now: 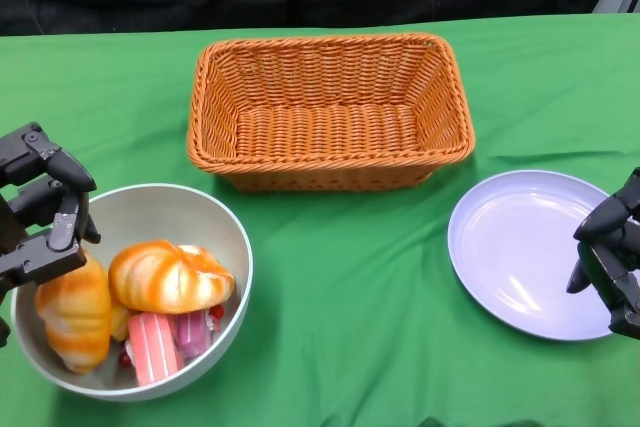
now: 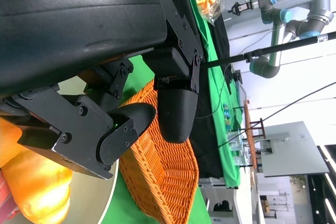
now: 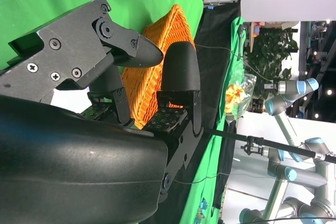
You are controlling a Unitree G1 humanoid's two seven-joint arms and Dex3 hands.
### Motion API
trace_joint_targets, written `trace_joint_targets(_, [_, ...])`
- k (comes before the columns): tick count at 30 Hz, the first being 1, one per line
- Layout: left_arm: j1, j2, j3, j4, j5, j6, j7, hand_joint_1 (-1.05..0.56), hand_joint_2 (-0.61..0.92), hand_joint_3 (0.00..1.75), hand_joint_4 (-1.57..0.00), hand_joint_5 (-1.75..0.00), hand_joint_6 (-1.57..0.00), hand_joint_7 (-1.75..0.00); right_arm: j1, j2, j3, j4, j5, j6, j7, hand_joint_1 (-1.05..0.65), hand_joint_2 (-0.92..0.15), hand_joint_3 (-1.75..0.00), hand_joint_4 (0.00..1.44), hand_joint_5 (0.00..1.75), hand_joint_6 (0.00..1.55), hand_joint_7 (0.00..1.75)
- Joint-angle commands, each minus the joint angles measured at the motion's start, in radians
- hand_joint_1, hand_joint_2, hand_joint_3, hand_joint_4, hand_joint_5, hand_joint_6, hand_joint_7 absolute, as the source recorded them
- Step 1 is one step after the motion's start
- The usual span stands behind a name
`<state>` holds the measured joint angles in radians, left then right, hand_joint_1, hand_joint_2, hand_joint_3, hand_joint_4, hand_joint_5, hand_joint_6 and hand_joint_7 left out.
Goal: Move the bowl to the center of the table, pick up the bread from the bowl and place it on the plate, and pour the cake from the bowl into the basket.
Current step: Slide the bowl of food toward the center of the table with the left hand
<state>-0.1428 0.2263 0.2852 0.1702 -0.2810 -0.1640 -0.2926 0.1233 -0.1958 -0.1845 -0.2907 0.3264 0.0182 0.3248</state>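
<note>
What we cannot make out

In the head view our left hand [image 1: 45, 209] covers the left rim of the bowl [image 1: 215, 217] and part of one bread roll [image 1: 75, 315]; whether the fingers touch either, we cannot tell. Our right hand [image 1: 610, 257] is cut by the picture's edge, hiding the plate's [image 1: 520, 247] right side. The cake [image 1: 155, 347] lies half buried under the other bread [image 1: 170, 275].

The green table [image 1: 350, 277] carries a basket [image 1: 330, 112], bowl [image 1: 180, 217] and plate [image 1: 520, 247].
</note>
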Motion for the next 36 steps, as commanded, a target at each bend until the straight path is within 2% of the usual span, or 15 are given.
trace_joint_targets(1, [-0.005,0.016,0.009,0.006,0.004,-0.017,0.000,-0.09,0.49,1.22,-0.79,-1.75,-0.75,-1.45,-0.007,-0.011,-0.004,0.009,-0.010,-0.013,0.001,-0.20,-0.57,-0.97,0.73,1.61,0.70,1.32])
trace_joint_targets(22, [-0.006,0.016,0.008,0.029,0.001,-0.040,-0.006,-0.09,0.49,1.23,-0.79,-1.75,-0.74,-1.46,-0.009,-0.004,-0.002,0.028,-0.019,-0.028,0.003,-0.20,-0.57,-0.96,0.73,1.61,0.70,1.32])
trace_joint_targets(25, [-0.010,0.016,0.009,0.041,0.002,-0.052,-0.007,-0.09,0.49,1.23,-0.79,-1.75,-0.75,-1.47,-0.012,-0.005,0.001,0.041,-0.034,-0.054,0.006,-0.21,-0.57,-0.94,0.73,1.61,0.71,1.31])
trace_joint_targets(30, [-0.014,0.006,0.019,0.058,0.008,-0.092,0.018,-0.07,0.50,1.21,-0.79,-1.75,-0.75,-1.45,-0.013,-0.001,0.004,0.054,-0.041,-0.075,0.008,-0.21,-0.57,-0.93,0.73,1.60,0.70,1.31])
trace_joint_targets(36, [-0.030,-0.008,0.059,0.112,0.013,-0.179,0.078,-0.09,0.57,1.13,-0.77,-1.67,-0.74,-1.35,-0.013,0.003,0.009,0.063,-0.049,-0.091,0.006,-0.22,-0.57,-0.92,0.74,1.61,0.71,1.33])
